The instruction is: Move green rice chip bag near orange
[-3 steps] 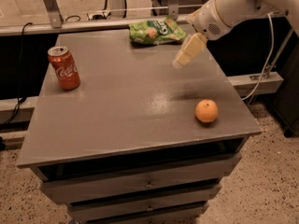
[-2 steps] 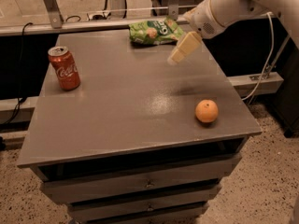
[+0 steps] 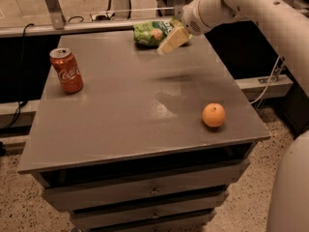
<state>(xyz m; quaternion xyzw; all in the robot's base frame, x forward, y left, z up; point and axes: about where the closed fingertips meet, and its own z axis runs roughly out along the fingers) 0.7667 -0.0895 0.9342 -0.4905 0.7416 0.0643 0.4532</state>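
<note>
Here the pale gripper [image 3: 173, 39] hangs over the right end of the crinkly bright-green foil chip bag [image 3: 153, 33] at the far edge of the grey bench [image 3: 120, 110]; open or closed, I cannot tell. The bag looks light, soft and slippery, so it is probably best pinched at a crimped seam.

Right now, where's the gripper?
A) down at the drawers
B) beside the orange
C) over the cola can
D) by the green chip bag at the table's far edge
D: the gripper hangs at the right part of the green rice chip bag at the table's far edge, well away from the orange and the red cola can.
</note>
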